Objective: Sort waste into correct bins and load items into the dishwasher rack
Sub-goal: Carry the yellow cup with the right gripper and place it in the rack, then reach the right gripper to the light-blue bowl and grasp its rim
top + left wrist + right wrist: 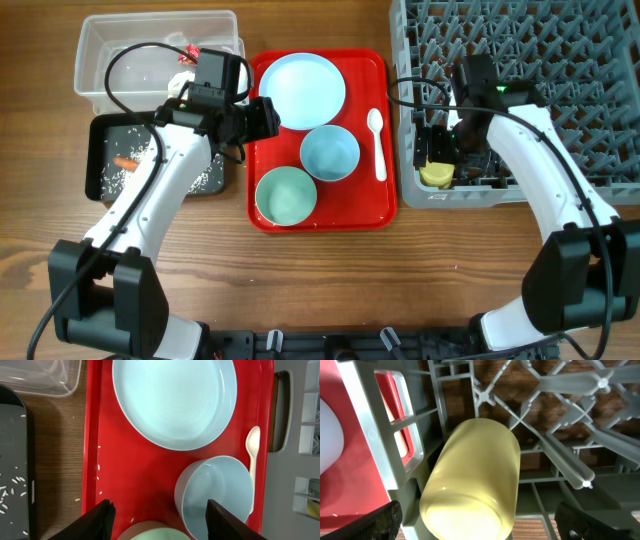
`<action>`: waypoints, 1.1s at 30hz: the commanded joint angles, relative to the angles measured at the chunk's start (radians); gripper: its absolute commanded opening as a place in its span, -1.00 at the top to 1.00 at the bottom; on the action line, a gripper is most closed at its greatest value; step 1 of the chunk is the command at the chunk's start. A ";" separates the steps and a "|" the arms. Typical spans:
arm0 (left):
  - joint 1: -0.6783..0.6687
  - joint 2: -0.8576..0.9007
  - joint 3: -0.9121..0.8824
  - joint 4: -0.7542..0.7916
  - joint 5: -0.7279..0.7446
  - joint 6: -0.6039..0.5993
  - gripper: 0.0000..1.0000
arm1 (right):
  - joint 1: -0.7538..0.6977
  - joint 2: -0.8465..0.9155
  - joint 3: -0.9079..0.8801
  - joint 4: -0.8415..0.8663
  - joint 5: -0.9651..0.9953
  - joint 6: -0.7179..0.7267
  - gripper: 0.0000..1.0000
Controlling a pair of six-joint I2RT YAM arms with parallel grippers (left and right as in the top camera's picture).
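The yellow cup [435, 174] stands upside down in the front left corner of the grey dishwasher rack [560, 60], and it fills the right wrist view [470, 480]. My right gripper [441, 150] is open right above it, its fingers apart on either side, not gripping. My left gripper [268, 117] is open over the red tray's left part, behind the mint-green bowl [286, 195] and beside the pale blue bowl [330, 153]. The pale blue plate [303, 90] and white spoon [377, 140] lie on the tray. Both bowls also show in the left wrist view [217, 492].
The red tray [262, 215] sits mid-table. The clear bin [100, 40] at back left holds a red-and-white wrapper [189, 52]. The black bin [100, 135] in front of it holds a carrot [124, 162] and loose rice. A few rice grains lie on the tray [98, 467].
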 commanded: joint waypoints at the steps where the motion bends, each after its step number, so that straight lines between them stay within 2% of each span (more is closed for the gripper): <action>1: -0.002 -0.018 -0.001 0.001 -0.013 0.006 -0.26 | 0.002 -0.006 0.156 -0.059 -0.003 0.025 -1.00; 3: -0.002 -0.018 -0.001 0.001 -0.032 0.006 -0.35 | 0.003 -0.007 0.323 -0.110 -0.101 0.021 -0.98; 5: -0.002 -0.018 -0.001 0.000 -0.035 0.005 -0.36 | 0.014 -0.010 0.381 -0.098 -0.179 0.013 -0.93; 8: 0.012 -0.019 -0.001 0.000 -0.027 0.005 -0.47 | 0.097 -0.005 0.372 -0.033 -0.197 0.027 -0.68; 12: 0.108 -0.019 -0.001 -0.023 0.028 0.001 -0.51 | 0.217 0.045 0.344 0.056 -0.081 0.085 -0.57; 13: 0.131 -0.019 -0.001 -0.027 0.039 0.001 -0.58 | 0.237 0.074 0.344 0.070 -0.072 0.085 -0.55; 15: 0.176 -0.019 -0.001 -0.034 0.041 0.002 -0.86 | 0.259 0.154 0.344 0.085 -0.072 0.085 -0.46; 17: 0.198 -0.019 -0.001 -0.038 0.041 0.002 -0.97 | 0.266 0.237 0.344 0.085 -0.072 0.085 -0.32; 19: 0.203 -0.019 -0.001 -0.041 0.041 0.002 -1.00 | 0.270 0.315 0.344 0.107 -0.114 0.074 -0.11; 25: 0.203 -0.019 -0.001 -0.061 0.041 0.002 -1.00 | 0.273 0.472 0.343 0.114 -0.130 0.075 0.05; 26: 0.203 -0.019 -0.001 -0.061 0.041 0.002 -0.99 | 0.273 0.473 0.343 0.114 -0.130 0.075 0.19; 28: 0.203 -0.019 -0.001 -0.060 0.041 0.002 -0.99 | 0.273 0.473 0.343 0.114 -0.130 0.074 0.84; 33: 0.203 -0.019 -0.001 -0.060 0.041 0.002 -0.99 | 0.273 0.474 0.343 0.126 -0.130 0.067 0.91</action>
